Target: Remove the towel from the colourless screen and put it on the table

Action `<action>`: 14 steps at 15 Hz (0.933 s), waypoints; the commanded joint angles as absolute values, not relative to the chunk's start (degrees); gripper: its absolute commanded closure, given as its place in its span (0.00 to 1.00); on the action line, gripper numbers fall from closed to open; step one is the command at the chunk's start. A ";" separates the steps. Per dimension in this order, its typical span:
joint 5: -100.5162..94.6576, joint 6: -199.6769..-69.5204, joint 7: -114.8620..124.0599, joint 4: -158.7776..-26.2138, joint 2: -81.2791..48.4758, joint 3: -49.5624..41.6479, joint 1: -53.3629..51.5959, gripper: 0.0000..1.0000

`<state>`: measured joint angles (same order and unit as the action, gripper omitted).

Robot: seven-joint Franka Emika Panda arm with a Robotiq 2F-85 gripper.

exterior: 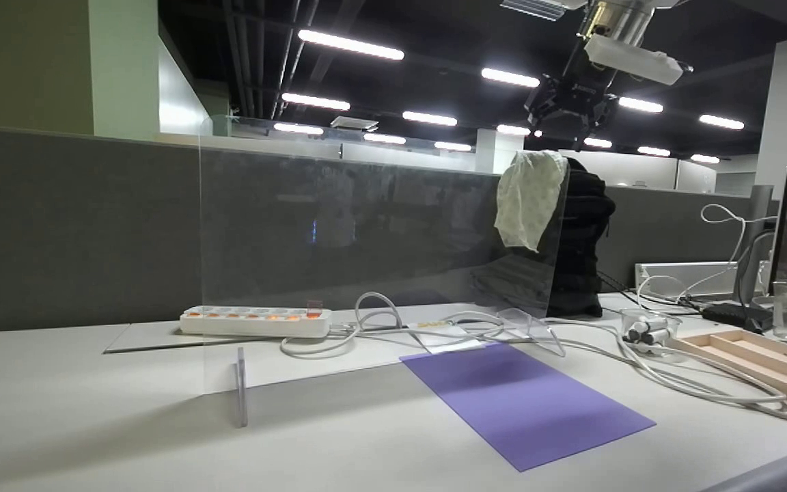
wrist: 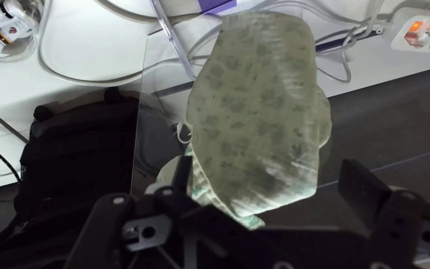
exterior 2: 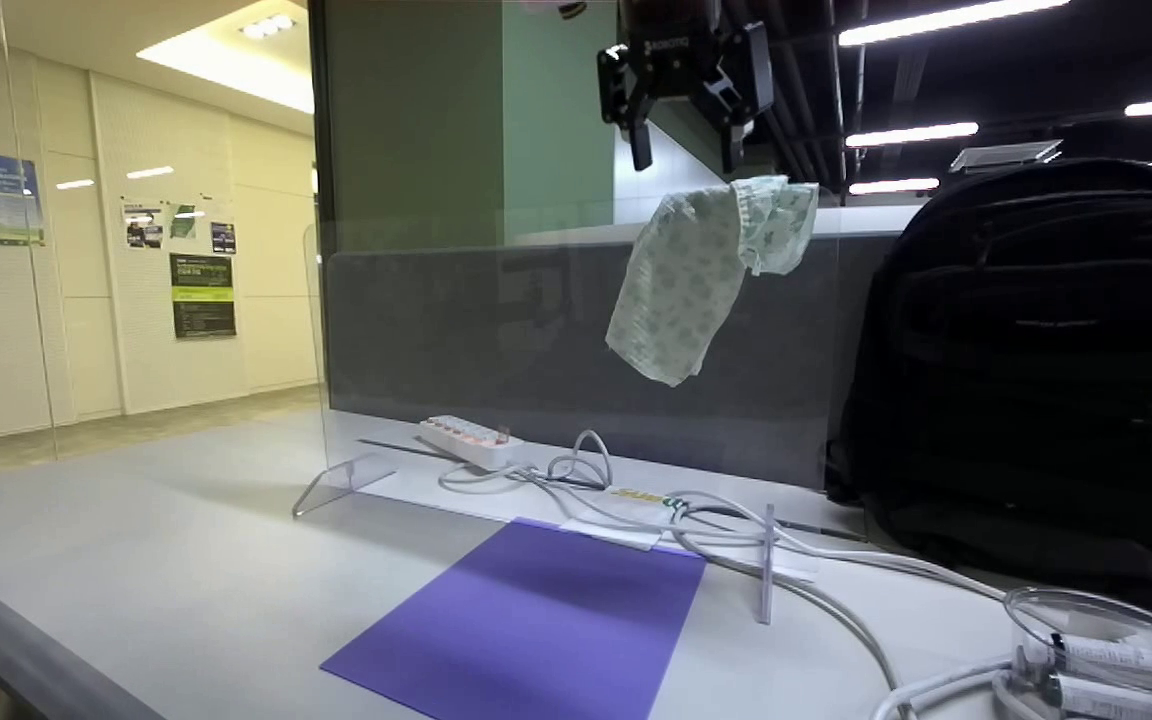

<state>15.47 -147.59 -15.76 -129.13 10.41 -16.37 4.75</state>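
Note:
The off-white patterned towel [exterior: 530,198] hangs folded over the top edge of the colourless screen [exterior: 270,273], near the end by the backpack. In an exterior view the towel [exterior 2: 681,290] has a long side and a shorter side hanging over the screen [exterior 2: 496,370]. The screen stands upright on clear feet on the pale table [exterior: 127,430]. My gripper [exterior: 559,138] is open and empty just above the towel, apart from it in both exterior views [exterior 2: 686,155]. In the wrist view the towel [wrist: 259,101] shows between and beyond the open fingers [wrist: 271,179].
A black backpack [exterior 2: 1056,380] stands close to the screen's end. A purple mat [exterior: 523,403] lies in front. A white power strip [exterior: 257,322] and loose cables [exterior: 380,328] lie around the screen's base. A clear container of small bottles [exterior: 650,331] and a tray [exterior: 762,362] stand beyond.

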 commanded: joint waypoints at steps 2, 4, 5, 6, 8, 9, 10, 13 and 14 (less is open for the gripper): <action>14.50 -147.32 -14.91 -126.70 8.32 -14.84 6.39 0.00; 14.40 -146.88 -14.66 -125.72 7.88 -14.58 6.69 0.00; 13.84 -147.46 -14.06 -125.48 7.57 -14.49 6.98 0.00; 13.43 -146.49 -14.30 -124.87 7.18 -14.66 7.27 0.00; 12.97 -146.41 -15.87 -124.09 6.32 -15.04 7.73 0.00; 13.41 -146.97 -17.52 -123.69 5.62 -15.30 7.81 0.00; 14.06 -147.22 -18.98 -123.06 4.34 -15.56 7.99 0.00; 18.40 -150.78 -26.48 -121.58 0.26 -15.77 7.95 0.00; 21.07 -151.48 -29.40 -120.95 -1.03 -15.50 8.05 0.00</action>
